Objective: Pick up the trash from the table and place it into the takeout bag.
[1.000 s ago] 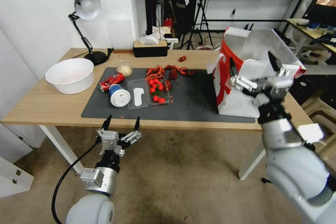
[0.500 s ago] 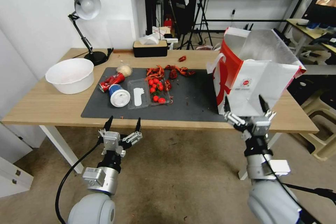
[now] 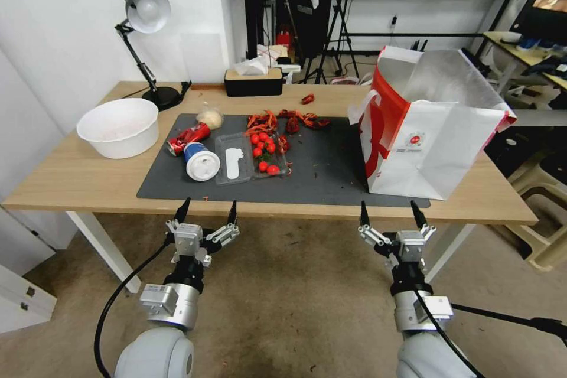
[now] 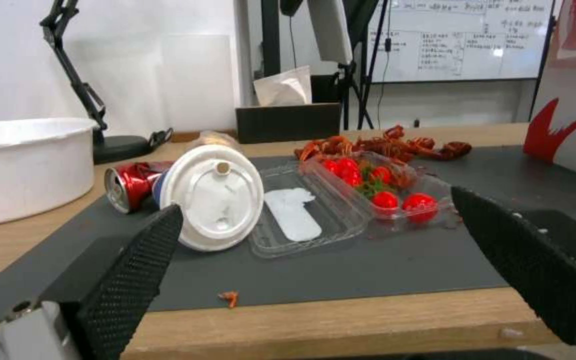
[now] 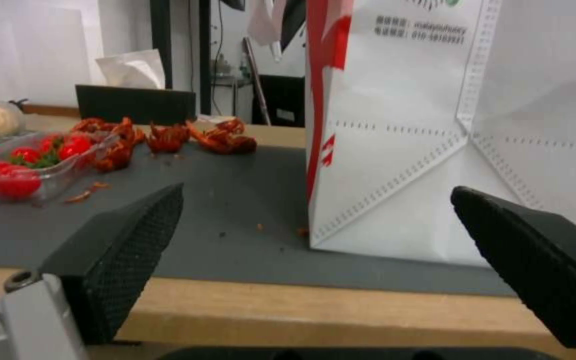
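A: How are the tools held?

B: The left gripper and right gripper are held spread and empty, just short of the table edge.

A: What is found beyond them?

B: Ahead of the left gripper, the blue white-lidded cup is seen on its side, the crushed red soda can behind it. The takeout bag is stood beyond the right gripper.

A: Which step is judged in hand?

B: Between picks, it seems; a forward reach to the cup is called for.

Head cam high, looking down; both wrist cams low at table edge, facing across, sharing mat.
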`<state>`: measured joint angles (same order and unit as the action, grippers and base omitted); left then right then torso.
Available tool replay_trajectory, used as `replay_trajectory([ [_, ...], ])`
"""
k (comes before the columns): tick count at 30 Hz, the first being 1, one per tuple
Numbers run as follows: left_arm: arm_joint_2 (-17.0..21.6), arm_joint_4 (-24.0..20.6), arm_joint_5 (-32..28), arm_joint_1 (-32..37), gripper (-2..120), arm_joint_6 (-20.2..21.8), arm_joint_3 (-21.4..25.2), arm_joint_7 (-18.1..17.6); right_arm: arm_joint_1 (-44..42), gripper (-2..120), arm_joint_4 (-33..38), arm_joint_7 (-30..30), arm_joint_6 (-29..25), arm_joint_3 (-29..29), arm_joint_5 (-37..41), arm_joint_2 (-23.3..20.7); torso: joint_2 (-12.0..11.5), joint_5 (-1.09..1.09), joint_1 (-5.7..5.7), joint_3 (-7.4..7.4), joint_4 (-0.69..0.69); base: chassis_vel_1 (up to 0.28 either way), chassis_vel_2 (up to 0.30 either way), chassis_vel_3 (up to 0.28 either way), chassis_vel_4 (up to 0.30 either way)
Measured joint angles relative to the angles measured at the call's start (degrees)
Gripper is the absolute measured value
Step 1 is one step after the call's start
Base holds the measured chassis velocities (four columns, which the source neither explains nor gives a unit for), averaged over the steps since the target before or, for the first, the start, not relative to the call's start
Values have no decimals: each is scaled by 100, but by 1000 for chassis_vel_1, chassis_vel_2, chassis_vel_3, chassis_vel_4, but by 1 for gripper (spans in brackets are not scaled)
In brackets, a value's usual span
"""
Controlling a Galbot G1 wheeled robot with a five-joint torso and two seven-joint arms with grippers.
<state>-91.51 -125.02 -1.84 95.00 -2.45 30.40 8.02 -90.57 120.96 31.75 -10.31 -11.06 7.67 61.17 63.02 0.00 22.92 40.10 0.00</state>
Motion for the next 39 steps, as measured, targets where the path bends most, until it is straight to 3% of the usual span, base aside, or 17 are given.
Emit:
replay_trajectory([
  [9,63,55,-92,-76,100,-3,3,-23,33,100,-9,-7,0,-46,44,1,0,0,0,0,0,0,0,0,0],
  [17,307,316,-439,-573,100,55,-2,-188,33,100,21,-37,1,-105,48,-32,0,0,0,0,0,0,0,0,0],
  [27,1133,927,-1127,-1646,100,705,-42,-719,148,100,-13,-64,47,-86,80,-28,0,0,0,0,1,0,0,0,0],
  [29,1157,945,-1152,-1682,100,739,-55,-742,151,100,-13,-64,49,-86,83,-27,0,-1,0,1,1,0,0,0,0],
  [33,1335,1070,-1374,-2085,100,1252,-269,-1140,159,100,-22,-68,77,-87,86,7,0,0,0,0,0,0,0,0,0],
  [39,1408,1221,-1464,-2403,100,1532,-435,-1442,166,100,-22,-71,94,-90,79,34,0,0,0,1,0,0,0,0,0],
])
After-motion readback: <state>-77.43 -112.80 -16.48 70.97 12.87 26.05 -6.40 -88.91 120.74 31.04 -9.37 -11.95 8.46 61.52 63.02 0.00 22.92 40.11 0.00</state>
